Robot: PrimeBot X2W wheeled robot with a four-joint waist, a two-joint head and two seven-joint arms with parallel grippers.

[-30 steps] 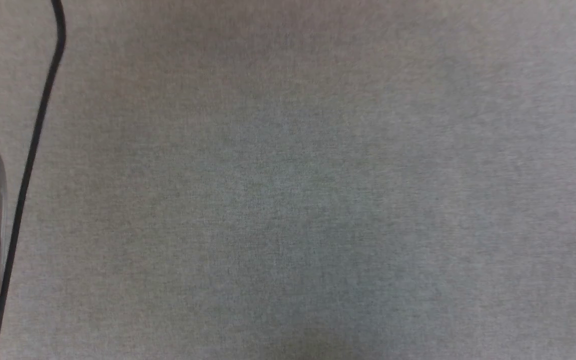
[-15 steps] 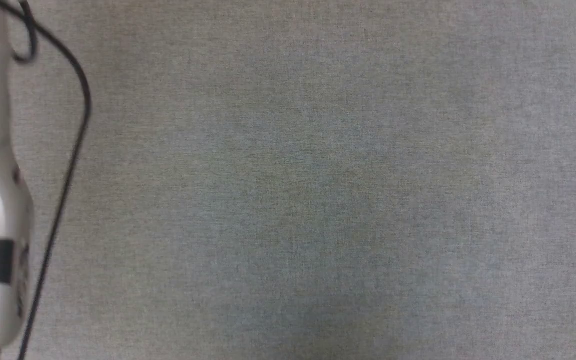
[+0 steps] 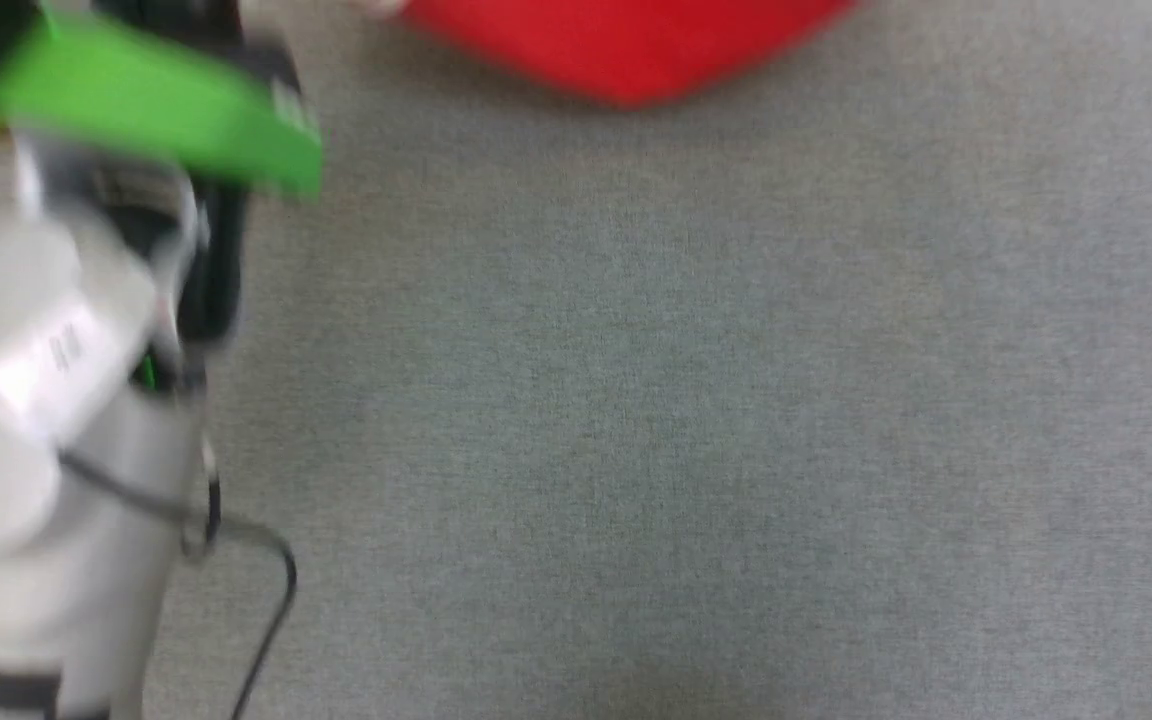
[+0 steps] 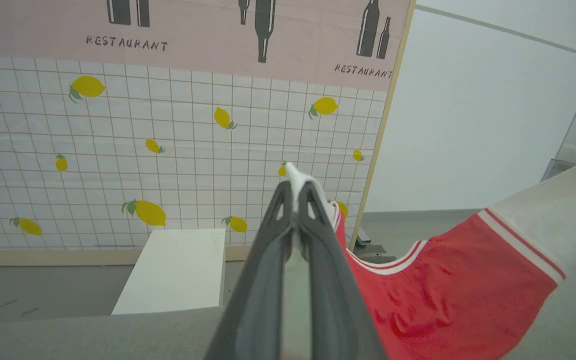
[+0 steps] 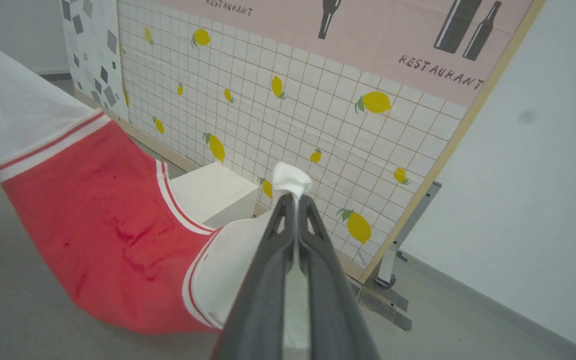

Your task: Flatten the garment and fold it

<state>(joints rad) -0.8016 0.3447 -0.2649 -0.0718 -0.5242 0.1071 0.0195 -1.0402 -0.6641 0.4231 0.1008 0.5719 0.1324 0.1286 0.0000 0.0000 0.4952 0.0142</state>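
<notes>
- Left wrist view: grips the garment's white sleeve tip in the closed left claw.
- Pinches the other sleeve in the right claw.
- Hangs between both, sagging toward the table.
- Looks light, soft, limp; best held at sleeves or shoulders.

Soft, even room light. In the head view, motion blur smears the pale forearm at nine o'clock and the garment at twelve. Wrist views are sharp, edges bowed.
</notes>
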